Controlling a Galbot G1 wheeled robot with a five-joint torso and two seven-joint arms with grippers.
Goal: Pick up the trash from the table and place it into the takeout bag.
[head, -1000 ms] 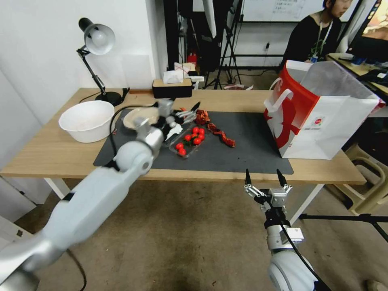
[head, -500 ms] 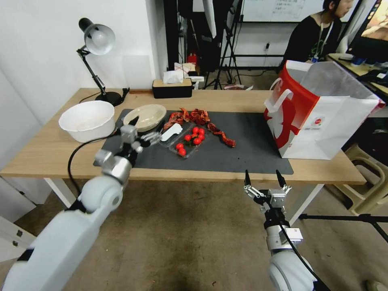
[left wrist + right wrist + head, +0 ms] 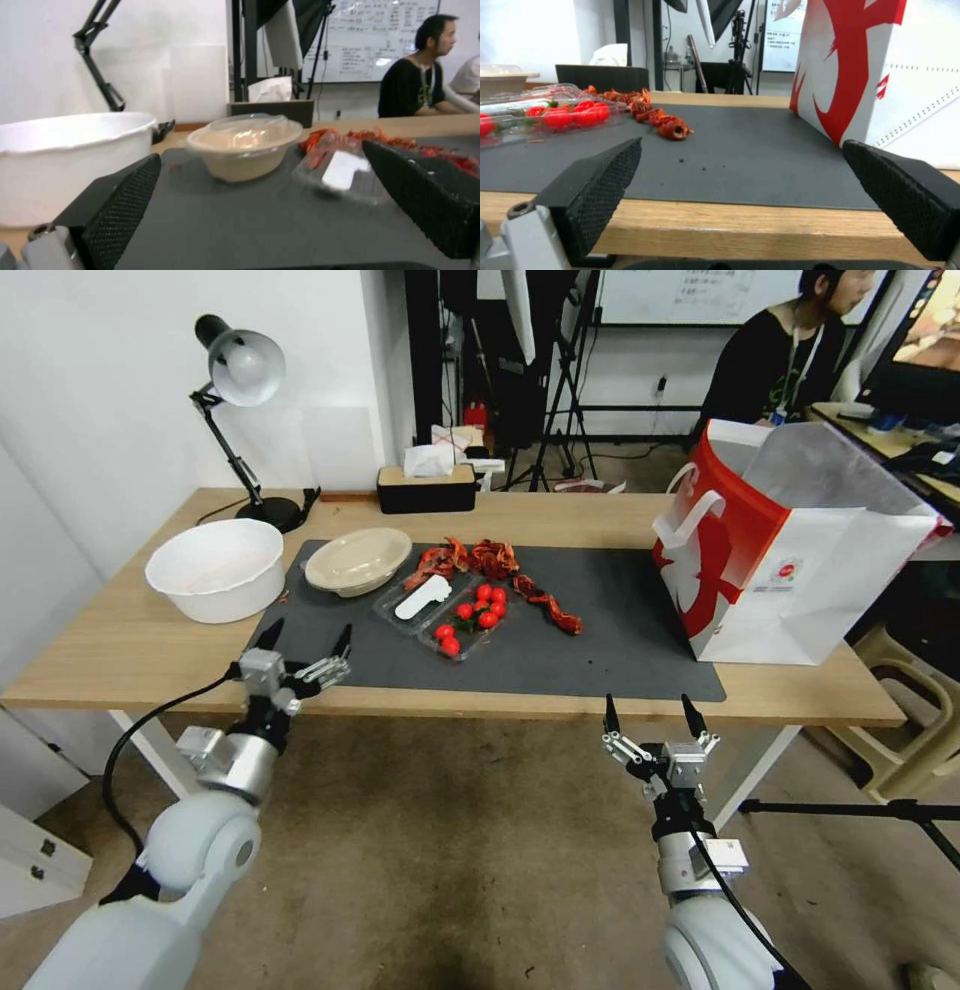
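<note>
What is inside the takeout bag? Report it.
The takeout bag stands open on the table, but from the head view just its pale inner wall shows at the mouth. Its walls cover the bottom, so whether any trash lies inside cannot be told.

Even, bright indoor light falls from above, leaving only soft, short shadows under the white bowl [image 3: 214, 567] and takeout bag [image 3: 800, 545] on the tabletop [image 3: 120, 645]. The head view bends straight lines toward its edges. In the left wrist view the beige dish [image 3: 244, 146] looks slightly blurred and the background soft.
</note>
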